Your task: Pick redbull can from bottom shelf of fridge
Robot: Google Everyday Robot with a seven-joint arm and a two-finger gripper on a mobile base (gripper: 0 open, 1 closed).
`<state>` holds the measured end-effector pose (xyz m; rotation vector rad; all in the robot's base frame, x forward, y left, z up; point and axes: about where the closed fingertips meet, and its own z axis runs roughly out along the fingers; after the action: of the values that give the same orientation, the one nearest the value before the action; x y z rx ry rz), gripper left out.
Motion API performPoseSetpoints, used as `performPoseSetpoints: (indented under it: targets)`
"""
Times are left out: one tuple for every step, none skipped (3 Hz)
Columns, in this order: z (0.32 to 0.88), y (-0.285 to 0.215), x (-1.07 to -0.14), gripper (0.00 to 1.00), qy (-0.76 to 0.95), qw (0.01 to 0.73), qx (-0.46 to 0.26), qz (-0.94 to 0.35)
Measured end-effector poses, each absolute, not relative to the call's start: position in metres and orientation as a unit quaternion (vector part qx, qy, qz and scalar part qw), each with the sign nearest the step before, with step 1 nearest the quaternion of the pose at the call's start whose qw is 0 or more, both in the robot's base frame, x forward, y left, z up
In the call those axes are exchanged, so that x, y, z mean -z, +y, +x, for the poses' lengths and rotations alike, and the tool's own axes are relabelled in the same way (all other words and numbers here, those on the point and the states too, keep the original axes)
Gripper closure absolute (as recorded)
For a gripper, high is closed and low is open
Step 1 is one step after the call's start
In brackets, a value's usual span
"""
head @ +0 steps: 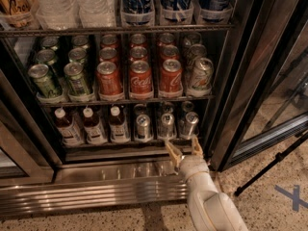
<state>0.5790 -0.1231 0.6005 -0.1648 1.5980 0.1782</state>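
1. The redbull can (189,123) stands upright at the front right of the fridge's (239,88) bottom shelf, the rightmost of 3 slim silver cans in the front row.
2. The 2 other slim cans (154,125) stand just to its left, with more of the same kind in the dark behind them.
3. The gripper (185,148) hovers just below and in front of the redbull can, at the shelf's front lip. Its 2 tan fingers (173,151) are spread wide and point up into the fridge. They hold nothing and are clear of the can.
4. The white arm (208,203) rises from the bottom edge to the gripper, crossing the ribbed base grille (96,191).
5. 3 brown bottles (91,125) with white caps fill the left of the same shelf.
6. On the shelf above stand red cola cans (140,79) in the middle, green cans (61,80) on the left and a silver can (200,74) on the right.
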Motion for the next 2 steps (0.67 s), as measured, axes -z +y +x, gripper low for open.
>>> performPoseSetpoints:
  targets:
    - [0.603, -0.158, -0.595, 0.24, 0.73, 0.681, -0.04, -0.04]
    - [0.621, -0.151, -0.604, 0.22, 0.729, 0.682, -0.033, -0.043]
